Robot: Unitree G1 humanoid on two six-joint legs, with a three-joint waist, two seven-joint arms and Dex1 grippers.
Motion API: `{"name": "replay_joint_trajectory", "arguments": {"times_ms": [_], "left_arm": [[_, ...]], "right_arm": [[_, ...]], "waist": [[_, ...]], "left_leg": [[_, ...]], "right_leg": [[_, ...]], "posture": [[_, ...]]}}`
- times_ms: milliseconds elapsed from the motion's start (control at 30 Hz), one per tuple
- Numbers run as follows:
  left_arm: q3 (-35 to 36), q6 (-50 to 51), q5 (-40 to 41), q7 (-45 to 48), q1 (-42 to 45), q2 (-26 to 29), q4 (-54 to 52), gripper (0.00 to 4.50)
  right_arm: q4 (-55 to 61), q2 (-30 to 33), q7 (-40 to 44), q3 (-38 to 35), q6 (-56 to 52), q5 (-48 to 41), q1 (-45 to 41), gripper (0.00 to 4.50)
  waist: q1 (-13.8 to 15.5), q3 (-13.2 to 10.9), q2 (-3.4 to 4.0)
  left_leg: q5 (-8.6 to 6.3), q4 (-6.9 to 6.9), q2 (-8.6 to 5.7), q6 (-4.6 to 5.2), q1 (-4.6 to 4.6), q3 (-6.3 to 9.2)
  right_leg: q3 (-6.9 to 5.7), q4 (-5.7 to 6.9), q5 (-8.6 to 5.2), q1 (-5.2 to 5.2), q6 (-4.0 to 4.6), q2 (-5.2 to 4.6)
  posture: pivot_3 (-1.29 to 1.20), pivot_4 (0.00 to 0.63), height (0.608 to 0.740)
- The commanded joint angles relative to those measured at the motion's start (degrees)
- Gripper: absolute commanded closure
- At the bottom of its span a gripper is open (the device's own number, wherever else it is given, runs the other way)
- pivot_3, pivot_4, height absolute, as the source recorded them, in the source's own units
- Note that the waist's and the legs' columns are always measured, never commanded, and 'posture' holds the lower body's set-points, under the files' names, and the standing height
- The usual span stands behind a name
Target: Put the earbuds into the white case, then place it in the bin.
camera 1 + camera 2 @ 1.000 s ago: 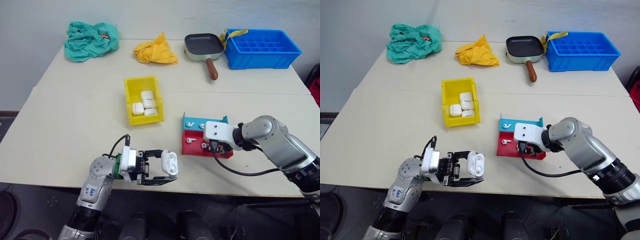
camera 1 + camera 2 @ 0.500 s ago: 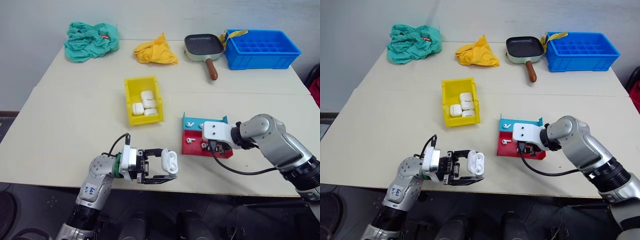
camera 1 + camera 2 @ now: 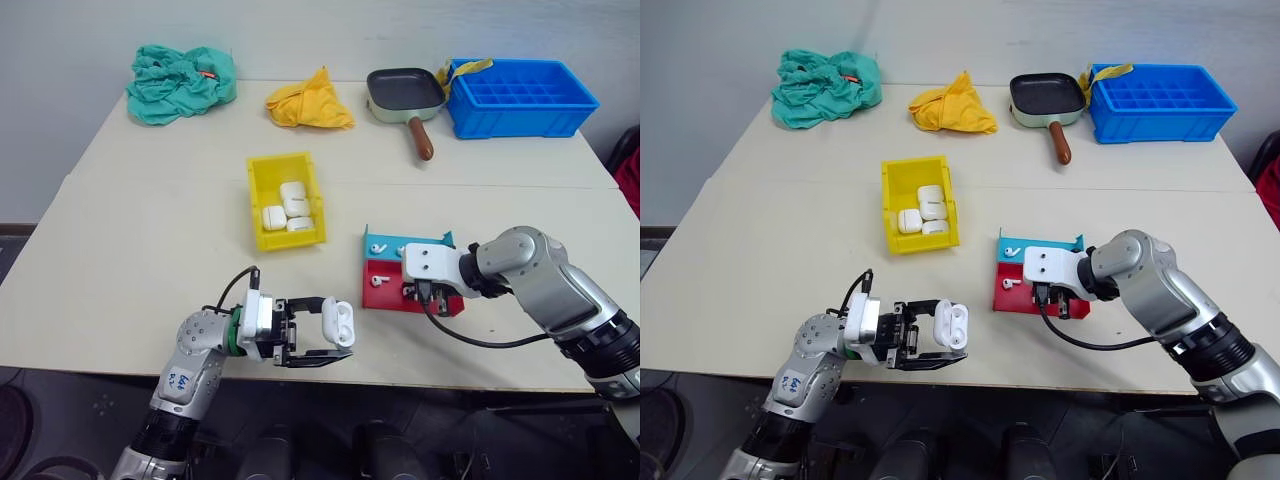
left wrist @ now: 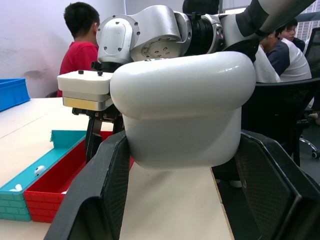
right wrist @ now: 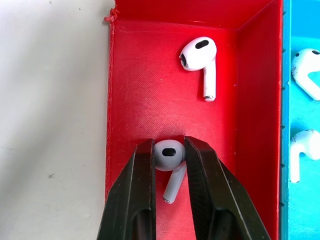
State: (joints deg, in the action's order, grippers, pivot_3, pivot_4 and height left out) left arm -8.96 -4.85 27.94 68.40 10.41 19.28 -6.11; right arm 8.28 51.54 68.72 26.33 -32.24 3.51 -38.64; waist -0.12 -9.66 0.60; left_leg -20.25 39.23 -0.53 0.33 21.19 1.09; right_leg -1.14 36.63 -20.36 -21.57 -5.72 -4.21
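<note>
Left eye view: the table [image 3: 150, 260] is seen with the yellow bin [image 3: 258, 205] near centre, four cases already inside. At 4 o'clock from it sit the teal tray [image 3: 385, 240] and red tray [image 3: 378, 293]. The white case [image 3: 338, 323], lid open, is clamped in the left gripper [image 3: 325, 330] at 6 o'clock. Compared with a second ago, the right gripper [image 5: 169, 165] has been narrowed onto one earbud [image 5: 168, 154] in the red tray, so pickup looks imminent, probably.
</note>
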Motion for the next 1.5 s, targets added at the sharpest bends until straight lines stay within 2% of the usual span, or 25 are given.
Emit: {"name": "replay_joint_trajectory", "arguments": {"times_ms": [33,200,333,467,567,667,767,933,1200,1500], "left_arm": [[0.73,0.06,0.77,-0.16,-0.79,0.78,-1.72,1.76],[0.94,-0.09,0.95,-0.23,-0.60,1.14,-1.52,1.76],[1.03,0.11,1.59,-0.44,-0.54,0.92,-2.30,1.76],[1.48,2.04,3.56,-0.70,0.24,0.61,-3.52,1.76],[1.44,0.35,2.98,-0.31,1.64,-0.54,-2.30,1.76],[1.14,-0.56,2.76,0.63,3.02,-1.40,-1.13,1.76],[1.17,0.86,4.11,1.67,4.23,-1.60,-0.48,1.76],[1.20,5.37,7.32,2.74,7.68,-2.09,-1.55,1.76],[2.07,7.87,8.50,1.69,10.20,-2.91,-3.27,1.76],[1.54,7.75,7.80,0.25,10.39,-3.68,-4.14,1.76]], "right_arm": [[-1.19,-0.33,0.35,-0.12,0.46,1.31,0.33,4.08],[-1.58,-0.76,0.59,-1.57,1.48,0.27,0.01,4.08],[1.78,0.46,2.34,-8.95,2.26,-6.17,1.07,4.08],[5.67,0.31,5.89,-24.02,11.58,-18.96,6.97,4.08],[11.07,-5.52,6.22,-33.80,12.96,-32.78,12.76,4.08],[18.72,-13.87,-3.36,-39.89,9.27,-45.15,16.74,4.08],[23.61,-19.33,-8.96,-38.78,9.33,-48.82,18.75,4.08],[24.67,-26.07,-9.72,-33.12,14.34,-47.88,19.25,4.08],[21.58,-28.08,-6.85,-27.67,21.25,-43.79,19.25,4.08],[19.06,-27.65,-5.97,-25.64,24.33,-41.65,19.95,4.08]], "waist": [[-0.01,0.00,0.00],[-0.01,0.00,0.00],[0.04,0.00,0.00],[0.41,-0.01,-0.01],[0.27,-0.03,-0.08],[0.08,-0.05,-0.13],[-0.16,-0.05,-0.12],[-0.03,-0.05,-0.12],[-0.03,-0.05,-0.12],[-0.02,-0.06,-0.12]], "left_leg": [[0.00,0.00,0.00,0.00,0.00,0.00],[0.00,0.00,0.00,-0.01,0.00,0.00],[0.00,-0.01,0.00,0.00,0.02,0.00],[0.00,-0.02,0.00,0.01,0.09,0.04],[-0.01,-0.02,0.00,0.02,0.07,0.05],[0.01,-0.03,0.01,-0.01,0.03,0.06],[0.05,-0.02,0.02,-0.04,0.01,-0.03],[0.09,-0.01,0.01,-0.04,-0.04,0.00],[0.08,-0.03,-0.02,-0.01,-0.01,0.02],[0.09,-0.03,-0.02,-0.02,-0.03,0.03]], "right_leg": [[0.00,0.00,0.00,0.00,0.00,0.00],[0.00,0.00,0.00,0.00,0.00,0.00],[0.00,-0.01,0.00,-0.02,0.00,0.00],[-0.05,-0.05,0.00,-0.03,0.00,-0.01],[-0.08,-0.09,0.00,0.04,0.00,0.00],[-0.10,-0.06,0.00,0.08,0.00,0.02],[-0.04,0.25,0.00,0.03,0.00,0.02],[0.00,0.23,0.00,0.03,0.00,0.02],[-0.02,0.26,0.00,0.03,0.00,0.02],[-0.01,0.24,0.00,0.01,0.00,0.02]], "posture": [[0.00,0.150,0.740],[0.00,0.150,0.740],[0.00,0.150,0.740],[0.00,0.150,0.740],[0.00,0.150,0.740],[0.00,0.150,0.740],[0.00,0.150,0.740],[0.00,0.150,0.740],[0.00,0.150,0.740],[0.00,0.150,0.740]]}}
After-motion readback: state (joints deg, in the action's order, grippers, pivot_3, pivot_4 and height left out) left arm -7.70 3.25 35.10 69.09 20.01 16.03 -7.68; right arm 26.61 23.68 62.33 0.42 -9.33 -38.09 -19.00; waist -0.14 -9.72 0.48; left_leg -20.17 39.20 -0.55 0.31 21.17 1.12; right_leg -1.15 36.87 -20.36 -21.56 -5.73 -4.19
